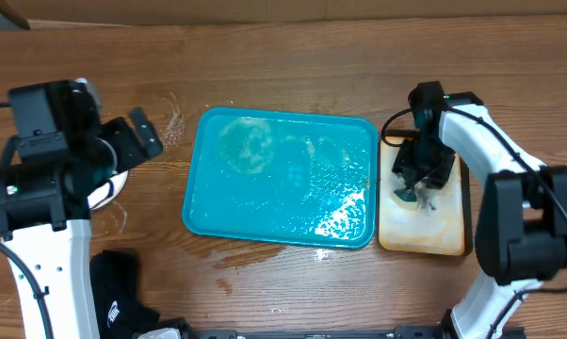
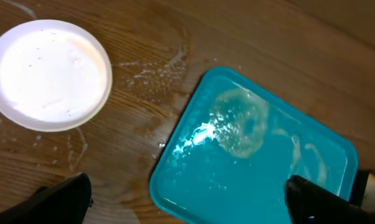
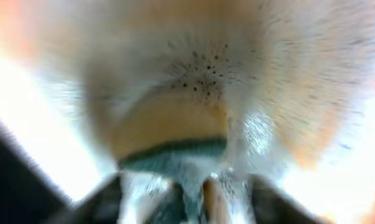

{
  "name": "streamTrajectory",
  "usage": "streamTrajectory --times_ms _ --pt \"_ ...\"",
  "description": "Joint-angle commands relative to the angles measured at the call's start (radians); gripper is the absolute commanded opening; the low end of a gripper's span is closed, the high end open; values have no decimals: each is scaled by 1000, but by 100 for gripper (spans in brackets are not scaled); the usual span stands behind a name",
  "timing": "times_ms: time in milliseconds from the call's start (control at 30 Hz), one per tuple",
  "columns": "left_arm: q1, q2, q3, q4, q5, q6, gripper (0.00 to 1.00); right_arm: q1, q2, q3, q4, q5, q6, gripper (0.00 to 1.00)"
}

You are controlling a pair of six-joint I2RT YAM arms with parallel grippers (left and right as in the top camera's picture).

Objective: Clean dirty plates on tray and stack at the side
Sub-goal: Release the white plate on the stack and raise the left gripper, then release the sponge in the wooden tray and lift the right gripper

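Our wet wooden tabletop [image 1: 293,38] carries the teal tray [image 1: 265,202] at its middle, holding only suds. A white plate [image 2: 48,74] lies off the tray's left end, we judge set aside for stacking. The left tool [image 2: 187,202] gapes, released and empty. The right tool [image 1: 417,184] hangs over the cream tray [image 1: 444,235], and we cannot tell its grip.

Wooden table [image 1: 293,38], water splashes [image 2: 153,74] on it left of centre. Cream tray [image 1: 434,231] with dark rim at right, with a small teal-and-dark object [image 1: 403,196] on it. Black item [image 1: 119,287] bottom left, can't identify.
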Motion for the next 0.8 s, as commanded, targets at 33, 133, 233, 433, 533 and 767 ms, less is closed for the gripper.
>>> streamTrajectory --times_ms 33,133,233,433,533,767 --pt "-38 -13 19 -3 -18 22 100 -2 -115 35 -12 21 -19 81" --pt "-48 -13 19 -2 -6 22 100 -2 -164 35 -34 22 -25 81" --pt "-55 -13 19 -3 1 28 100 -2 -223 35 -46 22 -26 81" --pt "-94 -18 20 -12 -1 103 100 -2 -408 42 -22 21 -89 89" --pt "-117 -18 20 -24 -14 111 100 -2 -533 49 27 21 -158 90" --pt "-154 -18 20 -64 -15 111 100 -2 -836 53 161 21 -265 97"
